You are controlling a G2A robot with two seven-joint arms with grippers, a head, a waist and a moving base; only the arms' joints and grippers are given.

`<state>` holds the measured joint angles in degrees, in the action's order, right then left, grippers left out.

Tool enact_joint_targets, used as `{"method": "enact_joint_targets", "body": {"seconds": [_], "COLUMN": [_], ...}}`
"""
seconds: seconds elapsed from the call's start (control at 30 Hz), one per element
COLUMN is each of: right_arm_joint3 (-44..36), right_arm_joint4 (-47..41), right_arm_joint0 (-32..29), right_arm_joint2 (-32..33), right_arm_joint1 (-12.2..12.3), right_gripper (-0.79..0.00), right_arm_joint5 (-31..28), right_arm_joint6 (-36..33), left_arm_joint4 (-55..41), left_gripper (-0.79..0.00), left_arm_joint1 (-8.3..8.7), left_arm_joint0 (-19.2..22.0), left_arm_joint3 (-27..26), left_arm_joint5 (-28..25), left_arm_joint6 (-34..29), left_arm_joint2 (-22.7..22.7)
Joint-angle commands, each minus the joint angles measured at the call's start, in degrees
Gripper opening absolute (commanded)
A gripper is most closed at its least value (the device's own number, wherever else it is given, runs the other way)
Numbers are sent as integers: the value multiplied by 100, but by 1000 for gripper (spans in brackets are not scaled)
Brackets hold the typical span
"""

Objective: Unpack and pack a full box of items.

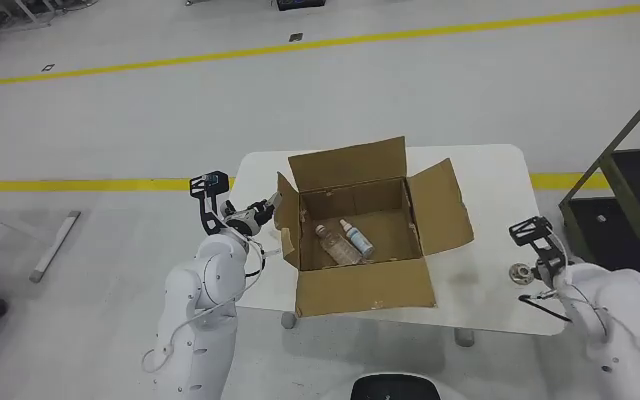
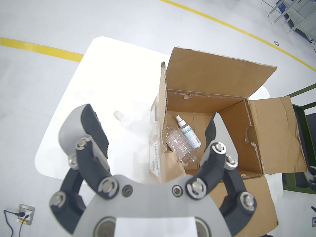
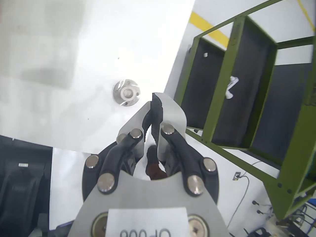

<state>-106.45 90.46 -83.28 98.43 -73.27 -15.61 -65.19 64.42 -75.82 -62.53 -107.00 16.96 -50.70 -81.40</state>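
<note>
- Left gripper [image 2: 150,117] is hanging with its fingers spread wide, holding nothing, just outside the left wall of the box [image 1: 350,165]
- Clear bottle [image 1: 335,246] and spray bottle [image 1: 357,240] are lying side by side on the box floor, past that wall and lower than the jaws, long sides running from far-left to near-right
- Right gripper [image 3: 155,109] is sitting pressed together on nothing, beside a round metal part [image 3: 126,93], well apart from the box
- Left arm is looking nearer for reaching in

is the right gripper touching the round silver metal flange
Apart: right wrist view shows bare white table between the right gripper and the round silver metal flange.
</note>
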Motion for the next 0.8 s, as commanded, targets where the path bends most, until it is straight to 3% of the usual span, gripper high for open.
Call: {"method": "enact_joint_targets", "body": {"seconds": [0.0, 0.37, 0.7, 0.77], "right_arm_joint3": [-57, 120, 1251, 1462], "right_arm_joint4": [-1, -2, -99, -147], "right_arm_joint0": [0, -46, 705, 863], "right_arm_joint2": [9, -109, -182, -224], "right_arm_joint1": [0, -6, 34, 42], "right_gripper": [-785, -785, -785, -714], "right_arm_joint5": [15, 59, -23, -98], "right_arm_joint6": [7, 232, 18, -27], "left_arm_joint4": [0, 0, 0, 0], "left_gripper": [0, 0, 0, 0], "left_arm_joint1": [0, 0, 0, 0], "left_arm_joint0": [0, 0, 0, 0], "left_arm_joint3": [0, 0, 0, 0], "left_arm_joint5": [0, 0, 0, 0], "left_arm_joint6": [0, 0, 0, 0], "left_arm_joint2": [0, 0, 0, 0]}}
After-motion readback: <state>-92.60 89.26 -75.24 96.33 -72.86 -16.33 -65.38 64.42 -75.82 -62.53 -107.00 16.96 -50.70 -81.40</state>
